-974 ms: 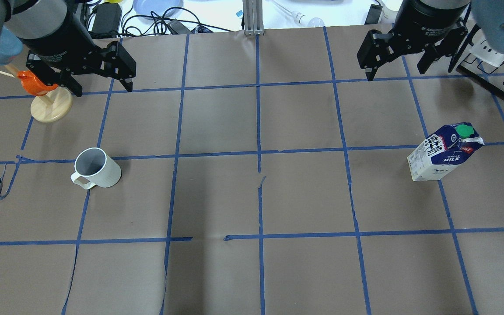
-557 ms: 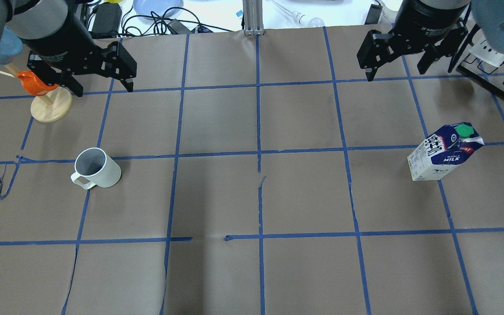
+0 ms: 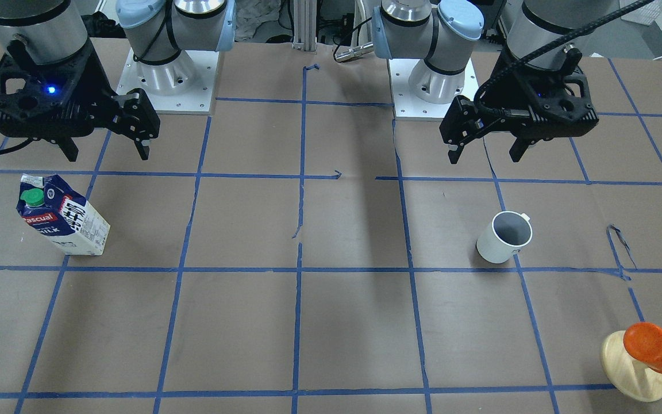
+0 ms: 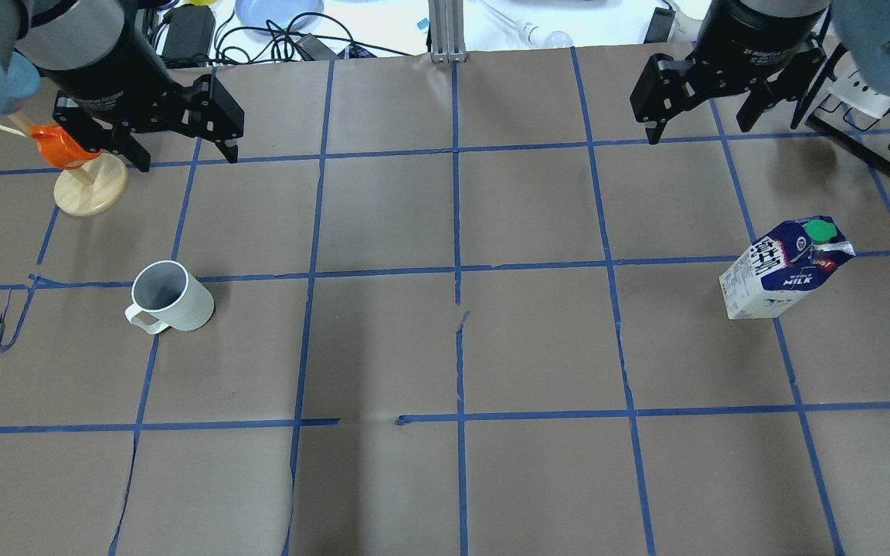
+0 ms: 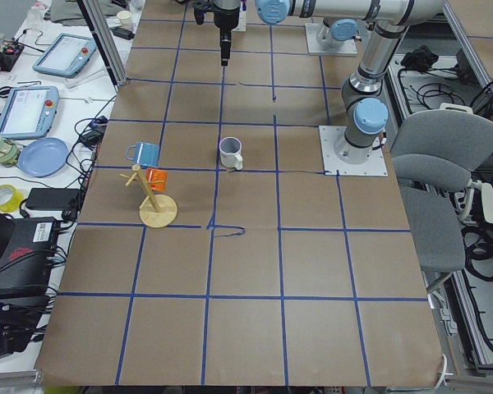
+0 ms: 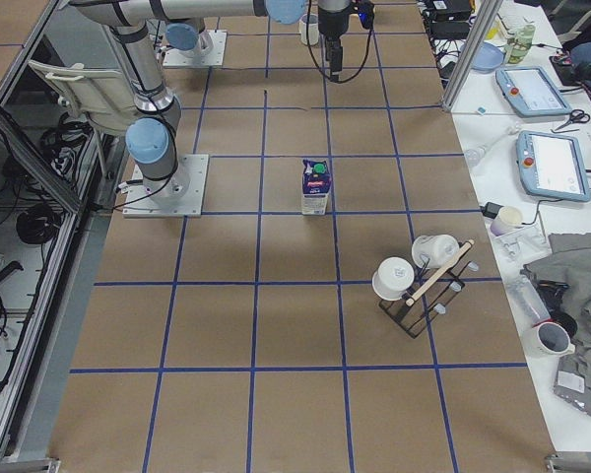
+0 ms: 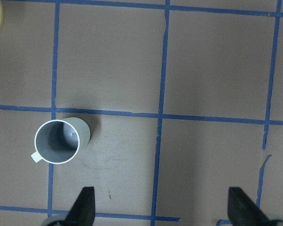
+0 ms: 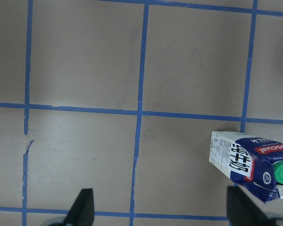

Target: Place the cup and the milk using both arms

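Observation:
The white cup (image 4: 171, 297) stands upright on the brown paper at the left, handle towards the near left; it also shows in the front view (image 3: 504, 237) and the left wrist view (image 7: 60, 140). The milk (image 4: 785, 270), a blue and white carton with a green cap, stands at the right and also shows in the front view (image 3: 64, 215) and the right wrist view (image 8: 250, 165). My left gripper (image 4: 186, 158) hangs open and empty above the table, beyond the cup. My right gripper (image 4: 698, 131) hangs open and empty, beyond the milk and to its left.
A wooden stand with an orange cup (image 4: 90, 189) sits at the far left, close to my left gripper. A black wire rack with white cups (image 4: 870, 116) sits at the far right. Cables and a blue plate (image 4: 279, 11) lie past the far edge.
My left gripper has hardly moved. The right gripper, the cup and the milk have not moved.

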Robot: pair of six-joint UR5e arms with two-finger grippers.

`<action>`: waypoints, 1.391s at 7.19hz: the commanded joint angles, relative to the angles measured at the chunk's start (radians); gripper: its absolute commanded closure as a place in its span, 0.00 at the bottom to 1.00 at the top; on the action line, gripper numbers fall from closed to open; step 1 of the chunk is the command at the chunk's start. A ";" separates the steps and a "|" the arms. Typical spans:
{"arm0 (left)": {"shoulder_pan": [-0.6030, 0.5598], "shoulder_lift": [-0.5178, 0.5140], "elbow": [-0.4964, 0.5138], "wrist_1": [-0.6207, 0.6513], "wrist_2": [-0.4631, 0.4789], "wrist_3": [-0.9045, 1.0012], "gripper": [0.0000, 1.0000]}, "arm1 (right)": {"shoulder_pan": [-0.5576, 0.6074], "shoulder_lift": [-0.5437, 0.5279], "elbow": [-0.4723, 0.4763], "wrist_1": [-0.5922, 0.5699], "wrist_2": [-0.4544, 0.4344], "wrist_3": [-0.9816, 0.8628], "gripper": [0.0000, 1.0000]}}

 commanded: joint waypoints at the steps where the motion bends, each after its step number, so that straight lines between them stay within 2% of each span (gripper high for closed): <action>1: 0.000 0.000 -0.003 0.001 0.004 0.000 0.00 | -0.002 0.000 0.002 0.000 0.000 0.000 0.00; 2: 0.006 0.003 -0.011 0.001 0.007 0.006 0.00 | 0.000 0.000 0.002 0.000 0.000 0.000 0.00; 3: 0.032 -0.008 -0.012 0.004 0.010 0.119 0.00 | 0.000 0.000 0.002 0.000 0.000 0.000 0.00; 4: 0.093 -0.011 -0.040 0.006 0.007 0.247 0.00 | 0.000 0.000 0.002 0.000 0.000 0.000 0.00; 6: 0.188 -0.018 -0.077 0.007 0.006 0.344 0.00 | 0.000 0.000 0.000 0.000 0.000 0.000 0.00; 7: 0.240 -0.040 -0.142 0.057 0.006 0.417 0.00 | 0.000 0.000 0.000 0.000 0.000 0.000 0.00; 8: 0.305 -0.057 -0.217 0.164 -0.002 0.483 0.00 | 0.000 0.000 0.000 0.000 0.000 0.000 0.00; 10: 0.369 -0.089 -0.328 0.316 0.000 0.610 0.00 | 0.000 0.000 0.002 0.000 0.000 0.000 0.00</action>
